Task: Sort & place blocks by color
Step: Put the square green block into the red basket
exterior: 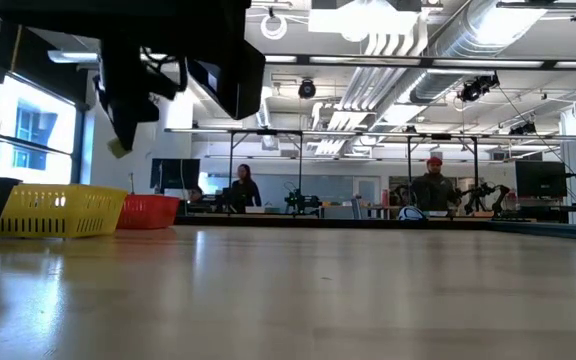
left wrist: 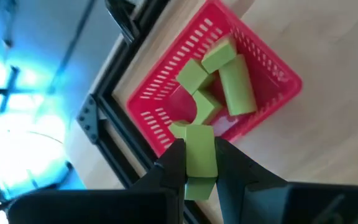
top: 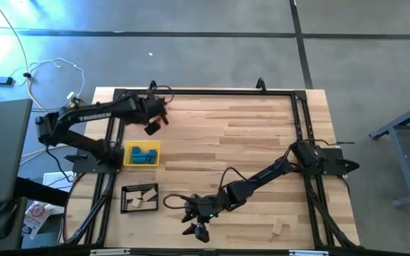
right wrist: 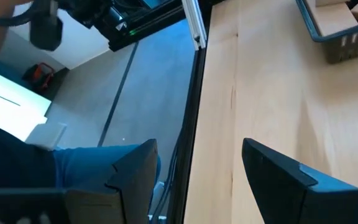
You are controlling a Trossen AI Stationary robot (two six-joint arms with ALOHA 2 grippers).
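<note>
Left end effector grips one green block (five more in red tray)

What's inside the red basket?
Light green blocks lie piled in the red basket. The left gripper holds another green block above it, hiding whatever lies under that corner.

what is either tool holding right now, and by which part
The left tool grips a light green block by its two long sides, above the red tray. The right tool holds nothing.
</note>
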